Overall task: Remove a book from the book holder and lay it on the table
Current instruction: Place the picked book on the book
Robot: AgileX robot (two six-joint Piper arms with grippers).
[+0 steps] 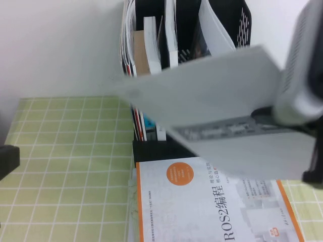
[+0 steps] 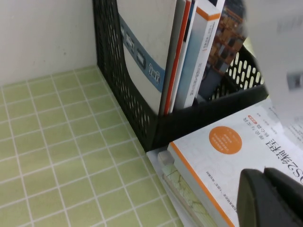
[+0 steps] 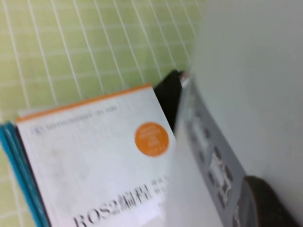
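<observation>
The book (image 1: 212,96), a large thin white one with a grey band, hangs nearly flat in the air in front of the book holder (image 1: 242,22). My right gripper (image 1: 265,115) is shut on its right edge. In the right wrist view a dark fingertip (image 3: 265,203) presses on the book (image 3: 246,71) beside the grey band. The book is a white blur (image 2: 279,47) in the left wrist view. My left gripper (image 2: 266,189) is shut and empty, high over the table (image 1: 65,151) left of the holder (image 2: 123,80). It shows as a black block (image 1: 7,160) in the high view.
A white, orange-edged ROS2 book (image 1: 202,201) lies flat on other books in front of the holder, under the held book. Several books and magazines (image 1: 151,45) stand upright in the holder's slots. A pale wall stands behind the holder. Green grid cloth (image 2: 57,142) stretches to the left.
</observation>
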